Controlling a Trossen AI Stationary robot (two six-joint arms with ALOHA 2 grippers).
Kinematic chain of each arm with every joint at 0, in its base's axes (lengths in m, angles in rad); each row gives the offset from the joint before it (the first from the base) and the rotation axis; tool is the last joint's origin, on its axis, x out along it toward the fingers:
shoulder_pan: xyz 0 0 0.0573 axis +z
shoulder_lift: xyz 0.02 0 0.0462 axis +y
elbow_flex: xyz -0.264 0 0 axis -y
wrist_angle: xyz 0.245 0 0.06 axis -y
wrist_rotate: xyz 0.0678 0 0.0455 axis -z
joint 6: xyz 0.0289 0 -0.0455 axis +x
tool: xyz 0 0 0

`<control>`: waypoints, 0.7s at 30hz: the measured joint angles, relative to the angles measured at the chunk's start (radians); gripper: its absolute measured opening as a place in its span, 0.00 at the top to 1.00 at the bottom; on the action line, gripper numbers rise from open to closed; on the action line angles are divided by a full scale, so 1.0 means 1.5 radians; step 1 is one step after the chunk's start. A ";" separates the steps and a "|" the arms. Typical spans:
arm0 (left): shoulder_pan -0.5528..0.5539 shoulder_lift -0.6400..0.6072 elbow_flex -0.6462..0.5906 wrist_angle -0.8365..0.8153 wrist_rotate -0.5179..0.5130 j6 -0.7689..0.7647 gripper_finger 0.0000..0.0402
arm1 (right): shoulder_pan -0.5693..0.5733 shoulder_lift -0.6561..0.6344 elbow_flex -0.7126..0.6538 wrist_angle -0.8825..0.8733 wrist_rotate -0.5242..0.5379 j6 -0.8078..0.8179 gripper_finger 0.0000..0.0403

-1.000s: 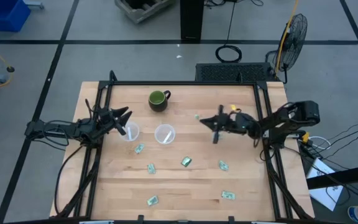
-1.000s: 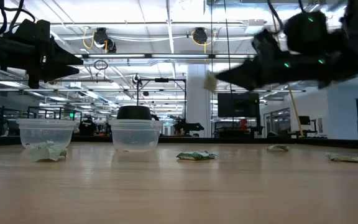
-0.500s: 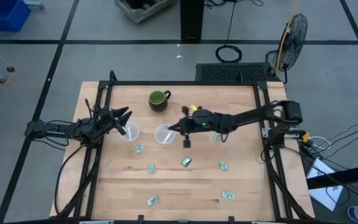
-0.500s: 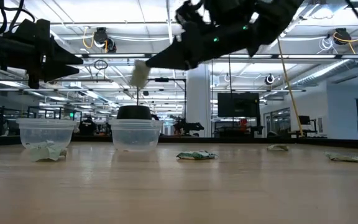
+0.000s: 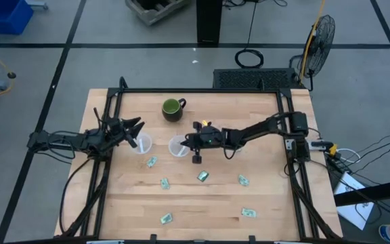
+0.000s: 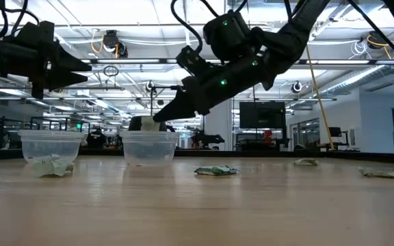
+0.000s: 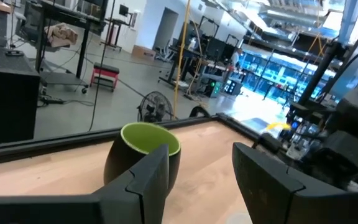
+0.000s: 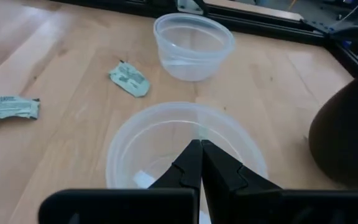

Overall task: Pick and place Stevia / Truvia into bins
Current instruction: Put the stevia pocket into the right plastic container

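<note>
Stevia sachets: seven (image 5: 202,176) lie loose on the table, none clearly binned. The right gripper (image 5: 187,142), fingers pinched on a sachet (image 6: 149,126), hangs over the middle cup (image 5: 179,146). The left gripper (image 5: 139,126), fingers spread, waits by the left cup (image 5: 141,144).

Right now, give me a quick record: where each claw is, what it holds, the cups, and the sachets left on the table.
right claw: shut on a sachet, over the right cup
left claw: open, empty, above the left cup
mug: behind the cups, untouched
loose sachets: seven on the table, one close to the left cup
cup contents: cannot tell
</note>
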 joint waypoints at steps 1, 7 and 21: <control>0.000 0.000 0.000 -0.004 0.000 -0.002 0.54 | -0.001 0.000 0.000 -0.003 0.000 0.007 1.00; 0.000 0.003 0.000 -0.016 0.003 -0.024 0.54 | -0.004 0.000 0.000 -0.021 -0.033 0.049 1.00; 0.000 0.003 0.000 -0.018 0.003 -0.026 0.54 | -0.003 0.000 -0.001 -0.039 -0.034 0.045 0.94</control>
